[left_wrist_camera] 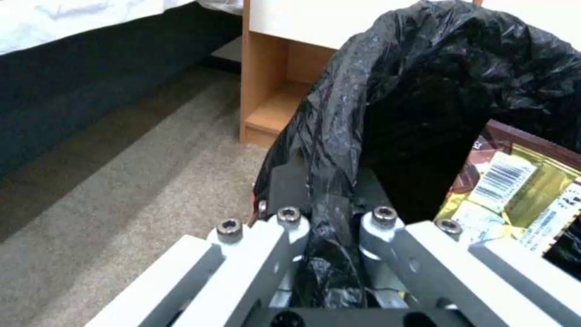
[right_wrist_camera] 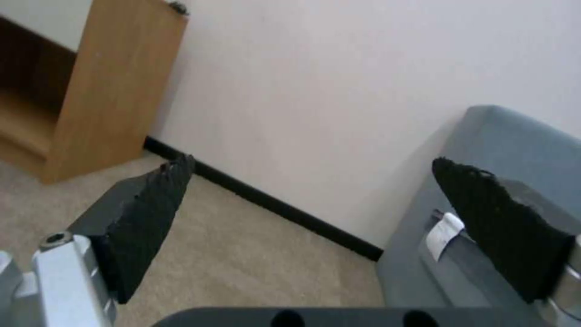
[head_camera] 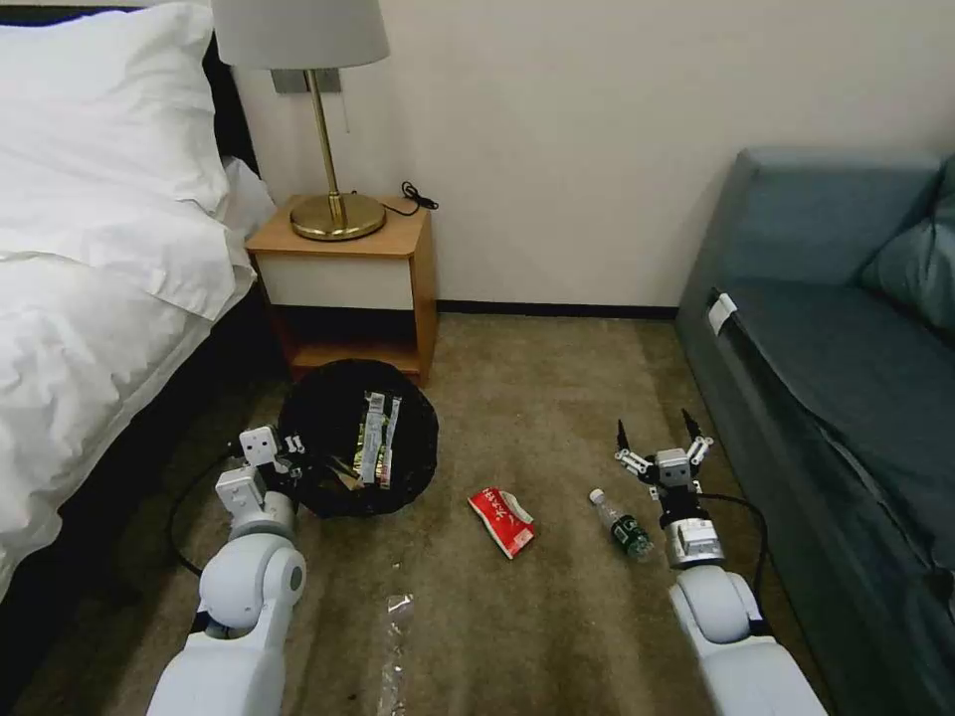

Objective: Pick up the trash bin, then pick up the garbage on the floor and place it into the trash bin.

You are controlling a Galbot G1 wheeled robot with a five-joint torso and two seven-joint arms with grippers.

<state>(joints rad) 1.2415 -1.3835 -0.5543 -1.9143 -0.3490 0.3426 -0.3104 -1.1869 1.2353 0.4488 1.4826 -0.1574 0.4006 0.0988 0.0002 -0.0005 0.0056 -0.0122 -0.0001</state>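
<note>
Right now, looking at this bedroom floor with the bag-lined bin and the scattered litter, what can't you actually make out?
- The round trash bin: its white body, hidden by the crinkly black bag, head view.
- Wrappers inside the bin: partly hidden by bag folds and the left gripper, left wrist view.
- Small clear bottle's green label: too small to read, head view.
- Pale clear tape strip: cut off by the bottom edge.
- Open right gripper: the floor beneath lies outside its wrist view.

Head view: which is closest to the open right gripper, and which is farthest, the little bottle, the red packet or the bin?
From the right gripper:
1. Clear bottle, just to its left.
2. Red snack packet, farther left, mid-floor.
3. Trash bin, far left, held by the left gripper.
</note>
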